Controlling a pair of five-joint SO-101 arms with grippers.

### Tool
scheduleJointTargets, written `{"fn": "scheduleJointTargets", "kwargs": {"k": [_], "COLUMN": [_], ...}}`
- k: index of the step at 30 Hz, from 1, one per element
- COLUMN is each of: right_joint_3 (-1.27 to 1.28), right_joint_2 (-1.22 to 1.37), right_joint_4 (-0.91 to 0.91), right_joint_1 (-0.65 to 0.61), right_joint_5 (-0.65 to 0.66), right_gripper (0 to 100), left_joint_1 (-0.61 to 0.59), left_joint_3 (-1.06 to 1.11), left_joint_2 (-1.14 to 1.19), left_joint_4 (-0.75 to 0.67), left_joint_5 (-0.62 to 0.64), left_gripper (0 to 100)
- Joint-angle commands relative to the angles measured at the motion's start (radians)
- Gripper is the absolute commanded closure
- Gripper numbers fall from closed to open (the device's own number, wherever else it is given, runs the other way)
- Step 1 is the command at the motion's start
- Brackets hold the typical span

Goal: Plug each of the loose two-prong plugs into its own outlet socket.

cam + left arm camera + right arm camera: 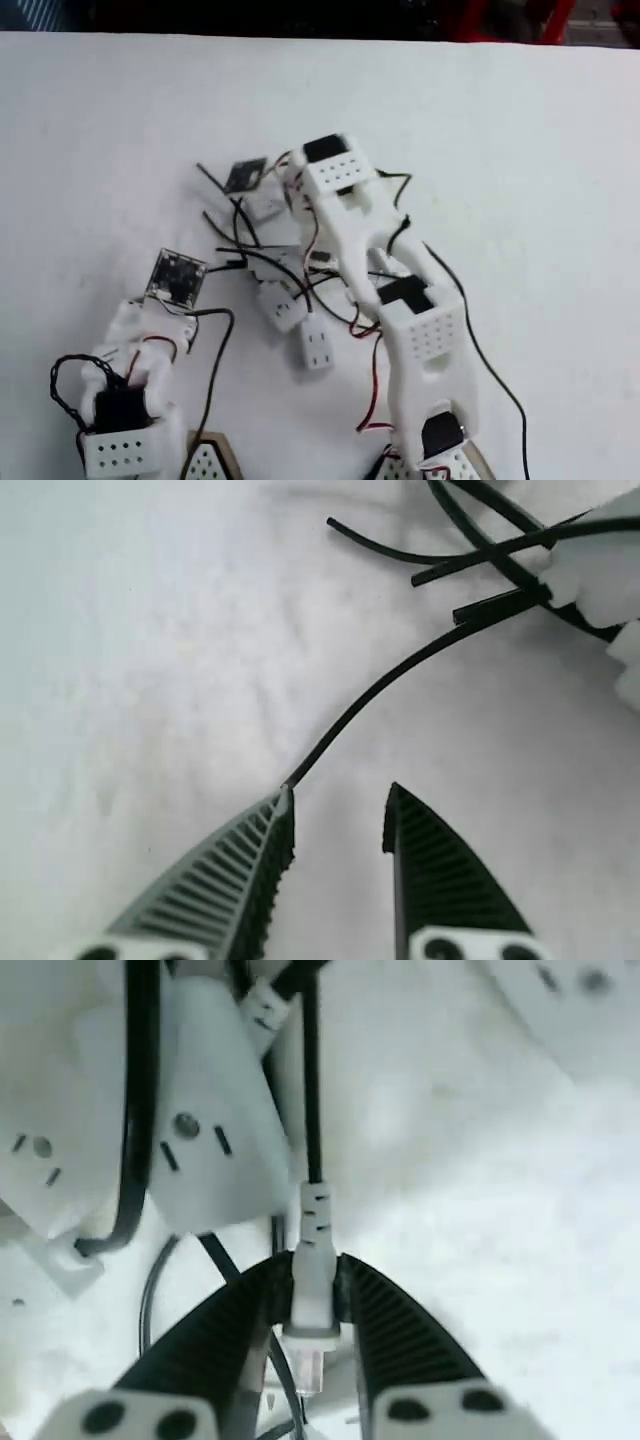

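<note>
Within right gripper [312, 1265]: white plug [311, 1305], pinched; left gripper [338, 805] parted.

Counter [520, 140] bare toward far edge and both sides: easy passage. Centre crowded: outlet sockets [283, 305] close together, black cords [240, 245] crossing over and between. Right arm [430, 340] lies across centre, bars that side. Before left hand [340, 788], spread apart: bare counter, one cord [380, 685] end touching fingertip [283, 800]. Right hand [312, 1260], clamped on white plug [312, 1305]: outlet socket [210, 1160] just beside, other side bare.

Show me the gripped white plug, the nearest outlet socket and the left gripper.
white plug [312, 1295]: right wrist view, its body.
outlet socket [197, 1150]: right wrist view, slotted face.
left gripper [340, 792]: left wrist view, between fingertips.
</note>
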Motion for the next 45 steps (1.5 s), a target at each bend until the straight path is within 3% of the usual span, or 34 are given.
{"fn": "scheduleJointTargets", "kwargs": {"k": [1, 7, 10, 14, 19, 31, 45], "right_joint_3": [-0.023, -0.015, -0.018, -0.023, -0.066, -0.259, -0.379], "right_joint_2": [-0.077, -0.076, -0.054, 0.03, 0.096, 0.193, 0.202], "right_joint_4": [-0.038, -0.153, -0.157, -0.148, -0.067, 0.082, 0.163], "right_joint_1": [0.056, 0.084, 0.076, 0.053, 0.03, 0.018, 0.018], "right_joint_5": [-0.115, -0.37, -0.434, -0.439, -0.422, -0.322, -0.319], "right_gripper": [98.1, 98.1, 98.1, 97.4, 89.1, 93.2, 98.1], "left_joint_1": [-0.01, -0.01, -0.01, -0.01, -0.01, -0.01, -0.008], "left_joint_3": [-0.049, -0.049, -0.049, -0.049, -0.049, -0.049, -0.049], "left_joint_2": [-0.005, -0.005, -0.005, -0.005, -0.005, -0.005, -0.005], "left_joint_4": [-0.003, -0.003, -0.003, -0.003, -0.003, -0.003, -0.003], "left_joint_5": [-0.011, -0.011, -0.011, -0.011, -0.011, -0.011, -0.011], "left_gripper": [84, 84, 84, 84, 84, 84, 84]}}
